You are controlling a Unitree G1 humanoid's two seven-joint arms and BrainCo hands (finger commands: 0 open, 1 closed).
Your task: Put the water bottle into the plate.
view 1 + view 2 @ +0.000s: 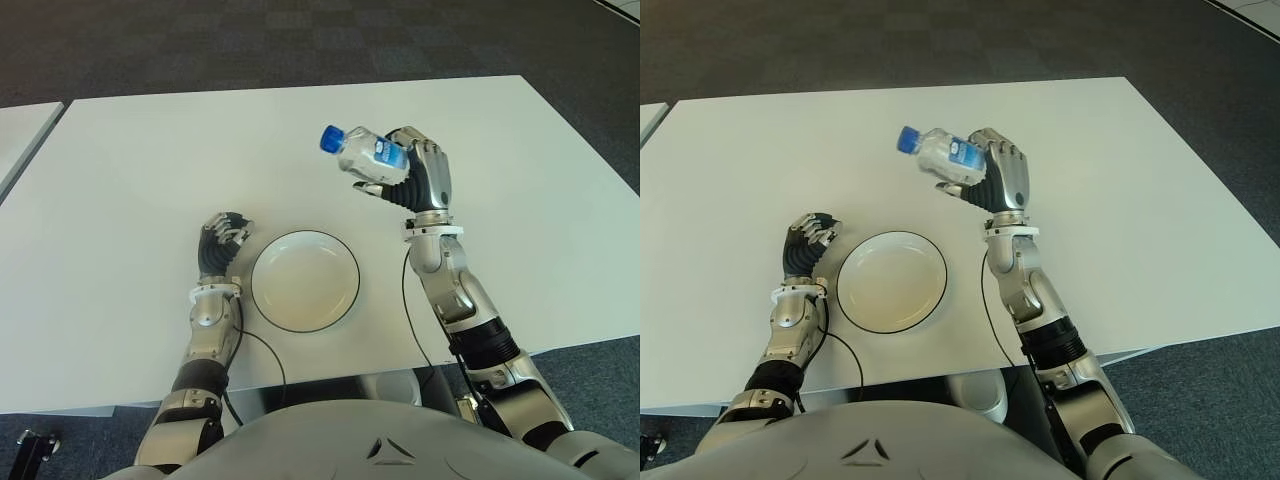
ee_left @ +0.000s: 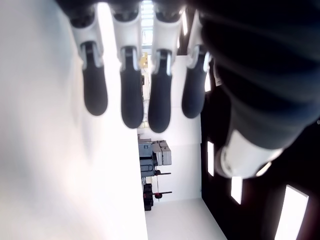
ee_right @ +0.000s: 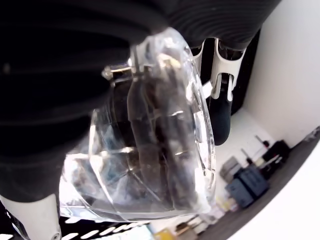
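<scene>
A clear water bottle (image 1: 358,150) with a blue cap and blue label hangs tilted above the white table (image 1: 130,170), its cap pointing left. My right hand (image 1: 412,170) is shut on it, fingers wrapped around its lower half; the right wrist view shows the bottle (image 3: 150,140) pressed against the palm. The bottle is up and to the right of the white plate (image 1: 304,280), which has a dark rim and holds nothing. My left hand (image 1: 222,243) shows just left of the plate, fingers curled and holding nothing.
Dark carpet lies beyond the table's far edge. Another white table's corner (image 1: 20,130) shows at the far left. A thin black cable (image 1: 262,352) runs from each forearm near the table's front edge.
</scene>
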